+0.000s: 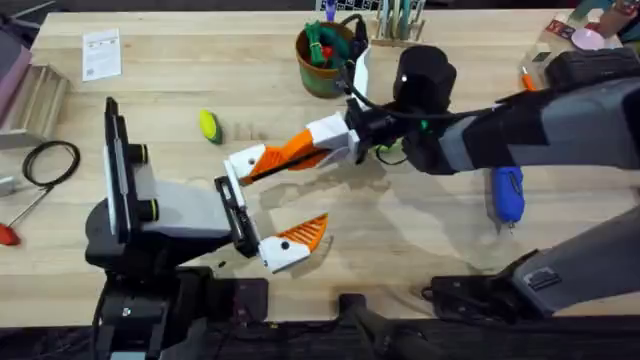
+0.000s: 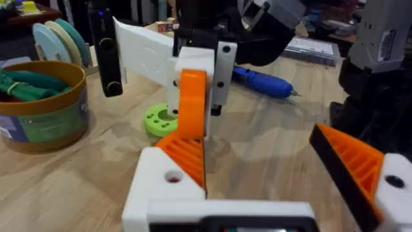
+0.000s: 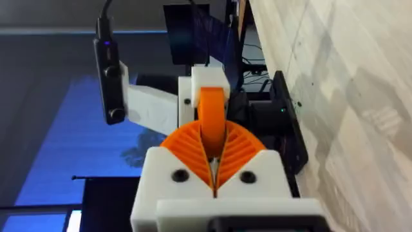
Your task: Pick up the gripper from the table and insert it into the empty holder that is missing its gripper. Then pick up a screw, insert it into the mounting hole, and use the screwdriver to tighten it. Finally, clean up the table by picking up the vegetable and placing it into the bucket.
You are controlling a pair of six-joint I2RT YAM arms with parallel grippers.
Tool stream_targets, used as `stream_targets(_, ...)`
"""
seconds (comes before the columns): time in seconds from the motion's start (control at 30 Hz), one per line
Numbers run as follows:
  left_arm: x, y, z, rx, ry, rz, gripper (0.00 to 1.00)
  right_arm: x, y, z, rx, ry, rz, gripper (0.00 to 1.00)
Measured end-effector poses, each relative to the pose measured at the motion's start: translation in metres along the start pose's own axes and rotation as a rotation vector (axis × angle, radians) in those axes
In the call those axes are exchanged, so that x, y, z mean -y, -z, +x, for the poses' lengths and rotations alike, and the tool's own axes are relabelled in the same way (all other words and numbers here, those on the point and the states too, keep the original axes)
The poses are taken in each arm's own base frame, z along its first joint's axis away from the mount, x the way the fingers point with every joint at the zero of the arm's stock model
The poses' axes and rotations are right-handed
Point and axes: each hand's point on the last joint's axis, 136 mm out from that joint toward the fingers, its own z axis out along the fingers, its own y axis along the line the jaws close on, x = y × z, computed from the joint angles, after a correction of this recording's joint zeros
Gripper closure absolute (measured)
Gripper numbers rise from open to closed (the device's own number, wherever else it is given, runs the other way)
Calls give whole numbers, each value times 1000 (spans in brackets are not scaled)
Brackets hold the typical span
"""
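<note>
My right gripper (image 1: 297, 150) (image 3: 214, 164) reaches to the table's middle and is shut on the orange gripper (image 1: 264, 160) (image 2: 188, 154). That piece lies against the holder (image 1: 240, 165) (image 2: 154, 187), the far white finger bracket of my left arm. I cannot tell how deep it sits. An open mounting hole (image 2: 172, 175) shows in the bracket. My left gripper (image 1: 300, 190) (image 2: 257, 138) is open. The blue screwdriver (image 1: 508, 192) (image 2: 264, 80) lies to the right. The yellow vegetable (image 1: 209, 125) rests left of centre. At the back stands the bucket (image 1: 322, 75) (image 2: 45, 113). The screw is out of view.
A green disc (image 2: 161, 119) lies under the right gripper. At the left edge are a black cable loop (image 1: 50, 160) and a red-handled tool (image 1: 8, 235). A paper card (image 1: 100, 52) lies at the back left, and an orange-handled tool (image 1: 527, 78) at the back right.
</note>
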Motion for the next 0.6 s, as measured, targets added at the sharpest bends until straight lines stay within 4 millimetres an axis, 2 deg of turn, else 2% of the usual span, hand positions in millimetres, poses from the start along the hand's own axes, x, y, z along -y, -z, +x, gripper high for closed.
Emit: stream_targets(0.6, -3, 0, 0, 1, 1, -15, 16, -1, -6, -4, -1, 7, 1, 993)
